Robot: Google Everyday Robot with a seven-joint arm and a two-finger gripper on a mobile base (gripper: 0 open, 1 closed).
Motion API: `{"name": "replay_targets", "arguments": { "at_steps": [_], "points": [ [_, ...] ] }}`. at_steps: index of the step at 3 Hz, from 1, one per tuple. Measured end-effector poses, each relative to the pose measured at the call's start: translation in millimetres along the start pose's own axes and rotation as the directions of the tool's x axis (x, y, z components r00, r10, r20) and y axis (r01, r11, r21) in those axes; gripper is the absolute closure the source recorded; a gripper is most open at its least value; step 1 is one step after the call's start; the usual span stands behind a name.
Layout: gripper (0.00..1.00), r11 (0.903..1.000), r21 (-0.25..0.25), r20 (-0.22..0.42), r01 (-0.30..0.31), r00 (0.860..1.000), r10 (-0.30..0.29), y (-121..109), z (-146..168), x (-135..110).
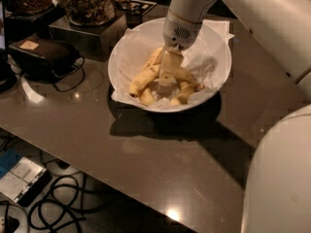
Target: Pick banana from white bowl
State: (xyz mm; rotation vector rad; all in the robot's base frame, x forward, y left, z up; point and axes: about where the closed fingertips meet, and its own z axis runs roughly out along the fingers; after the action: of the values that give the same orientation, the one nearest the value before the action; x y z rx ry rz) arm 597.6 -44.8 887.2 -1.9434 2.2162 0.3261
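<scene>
Camera view: gripper [165,78] low inside white bowl [224,75]

Table [146,164], bowl [112,64], maybe pouch [46,55], tool [167,75] in bowl

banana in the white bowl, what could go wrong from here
1. The gripper sits low in the white bowl, amid a tight pile. It could catch a shorter banana instead of the long banana, or two at once.
2. The crumpled napkins under the fruit could snag and lift with it.
3. A sideways pull might slide the bowl on the smooth table.
</scene>
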Motion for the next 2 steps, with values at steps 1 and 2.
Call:
{"name": "replay_targets", "arguments": {
  "at_steps": [1, 2],
  "points": [
    [0.41, 0.9997, -0.024, -0.008, -0.002, 1.0, 0.002, -1, 14, 1],
    [0.4, 0.999, -0.045, -0.015, -0.002, 1.0, 0.002, 0, 25, 2]
  ]
}}
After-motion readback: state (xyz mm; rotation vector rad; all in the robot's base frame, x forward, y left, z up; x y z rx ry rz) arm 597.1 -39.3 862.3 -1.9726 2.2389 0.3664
